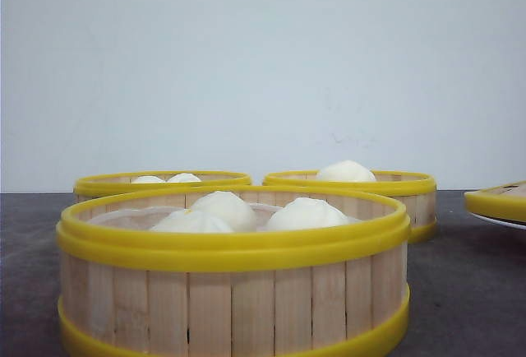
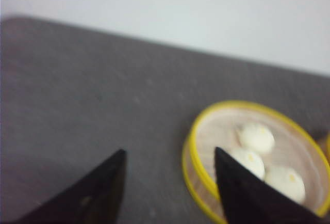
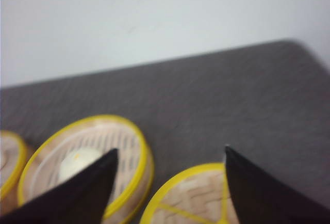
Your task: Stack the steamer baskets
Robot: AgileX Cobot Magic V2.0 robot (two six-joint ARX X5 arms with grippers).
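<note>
- Three steamer baskets sit on the dark grey table [image 1: 460,291] in the front view, none stacked on another.
- Nearest the camera stands the front basket [image 1: 234,291], with three white buns [image 1: 304,213] showing above its yellow rim.
- Behind it to the left is the back-left basket [image 1: 107,184], mostly hidden by the front one; two bun tops show over its rim.
- Behind and to the right is the back-right basket [image 1: 394,184], holding a single bun [image 1: 345,171] as far as can be seen.
- At the right edge of the front view lies a flat yellow-rimmed lid [image 1: 497,201], cut off by the frame and apart from the baskets.
- Neither arm shows in the front view.
- The left gripper [image 2: 170,193] hangs above the table with its two dark fingers [image 2: 98,193] spread wide and nothing between them; a basket with three buns lies partly behind one finger.
- The right gripper [image 3: 170,193] is likewise spread wide and holds nothing; below it are a basket with one bun [image 3: 77,159] and, just beside that, the woven lid with yellow cross-ribs [image 3: 196,198].
- Both wrist views are blurred.
</note>
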